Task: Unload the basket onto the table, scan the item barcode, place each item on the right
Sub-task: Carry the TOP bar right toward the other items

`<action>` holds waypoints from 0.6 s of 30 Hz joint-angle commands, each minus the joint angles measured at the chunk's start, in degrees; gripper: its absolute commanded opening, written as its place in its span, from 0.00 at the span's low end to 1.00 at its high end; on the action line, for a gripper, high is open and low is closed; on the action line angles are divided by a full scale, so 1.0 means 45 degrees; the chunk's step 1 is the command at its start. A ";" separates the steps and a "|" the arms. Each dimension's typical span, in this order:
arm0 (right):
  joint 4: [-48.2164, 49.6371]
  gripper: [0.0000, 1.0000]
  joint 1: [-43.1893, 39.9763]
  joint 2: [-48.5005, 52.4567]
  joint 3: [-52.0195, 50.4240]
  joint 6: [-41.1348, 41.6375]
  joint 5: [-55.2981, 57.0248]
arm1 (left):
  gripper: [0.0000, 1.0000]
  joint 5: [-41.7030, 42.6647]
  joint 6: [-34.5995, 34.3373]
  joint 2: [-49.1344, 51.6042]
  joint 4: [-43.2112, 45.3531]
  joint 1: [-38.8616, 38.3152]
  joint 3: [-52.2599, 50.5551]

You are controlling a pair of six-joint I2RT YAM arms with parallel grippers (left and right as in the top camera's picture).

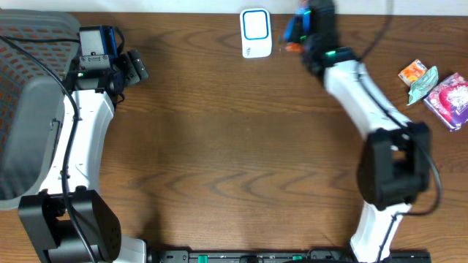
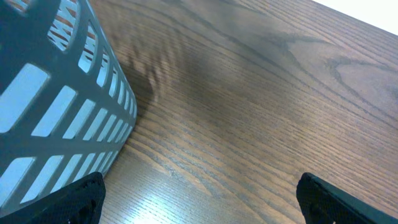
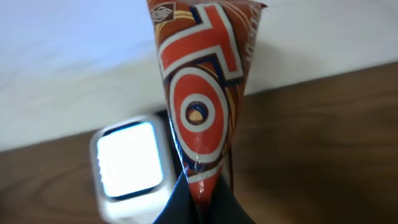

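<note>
My right gripper (image 3: pixel 202 202) is shut on a red, white and blue snack packet (image 3: pixel 202 93), pinching its lower end so it stands up in the right wrist view. Just left of the packet is the white barcode scanner (image 3: pixel 127 165) with its bright window. From overhead, the scanner (image 1: pixel 256 33) sits at the table's far edge and the right gripper (image 1: pixel 303 33) holds the packet (image 1: pixel 295 29) right beside it. My left gripper (image 2: pixel 199 202) is open over bare wood beside the grey basket (image 2: pixel 56 106), with nothing between its fingers (image 2: pixel 74 199).
The grey slatted basket (image 1: pixel 33 102) fills the left side of the table. Three more wrapped snack items lie at the far right: an orange one (image 1: pixel 413 71), a green one (image 1: pixel 423 86) and a pink one (image 1: pixel 450 100).
</note>
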 commanded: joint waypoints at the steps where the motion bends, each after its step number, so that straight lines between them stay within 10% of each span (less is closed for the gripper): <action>1: -0.1122 0.01 -0.1103 -0.0583 0.0155 -0.0165 0.1443 | 0.98 -0.0117 -0.0107 0.0063 -0.0029 0.0058 0.0063; 18: -0.5372 0.01 -0.5994 -0.0466 0.0151 0.0976 0.3347 | 0.98 -0.0117 -0.0107 0.0063 -0.0029 0.0058 0.0063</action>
